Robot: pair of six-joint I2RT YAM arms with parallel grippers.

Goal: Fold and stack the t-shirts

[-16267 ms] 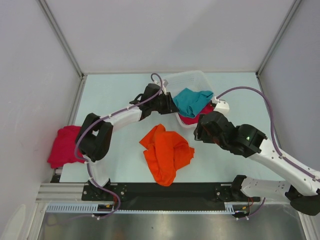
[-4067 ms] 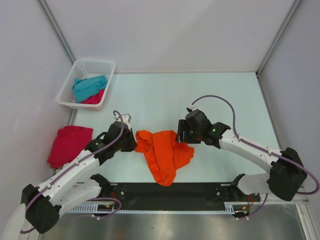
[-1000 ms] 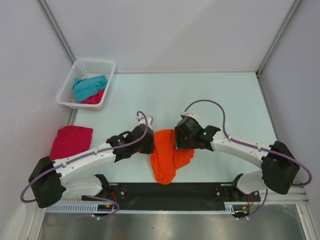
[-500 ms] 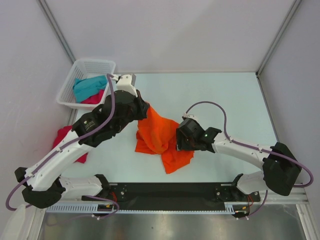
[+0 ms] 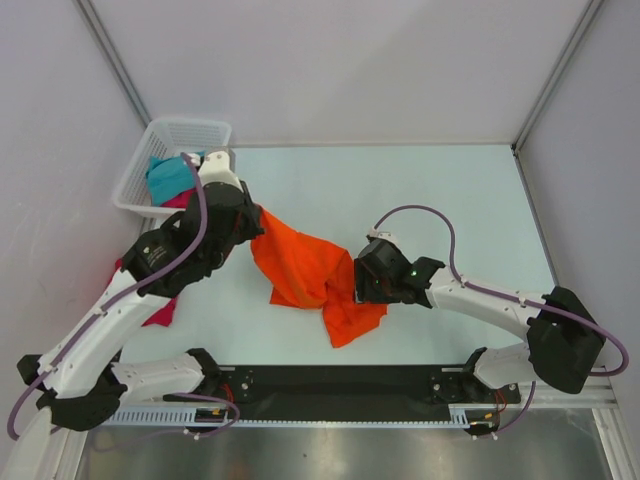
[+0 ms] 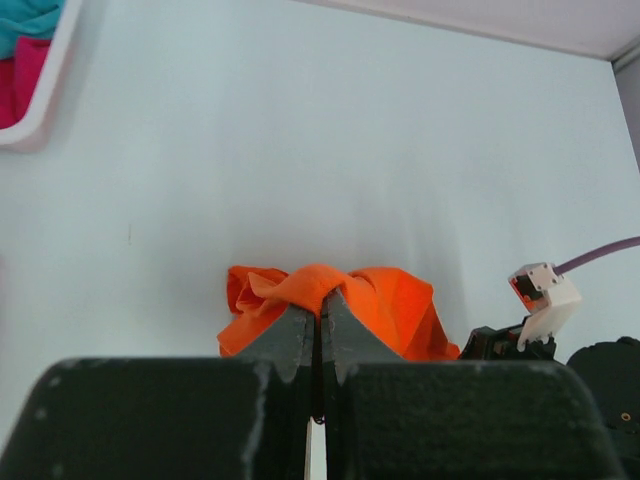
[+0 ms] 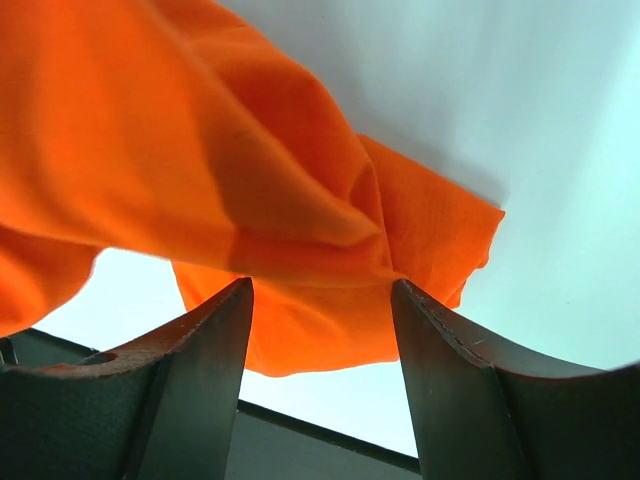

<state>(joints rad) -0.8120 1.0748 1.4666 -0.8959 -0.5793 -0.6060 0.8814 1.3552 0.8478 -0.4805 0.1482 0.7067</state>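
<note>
2-handed on the orange t-shirt, mid-table: pinches a raised fold between left gripper's pressed-together jaws; poises right gripper's spread jaws at the cloth's lower right edge. Teal t-shirt in white basket, far left.

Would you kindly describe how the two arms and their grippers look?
Both the left arm and the right arm have white tubular links with bulky black joints, and a thin purple cable loops along each. A green light glows on the right wrist. The left gripper and right gripper have matte black, tapering fingers.
</note>
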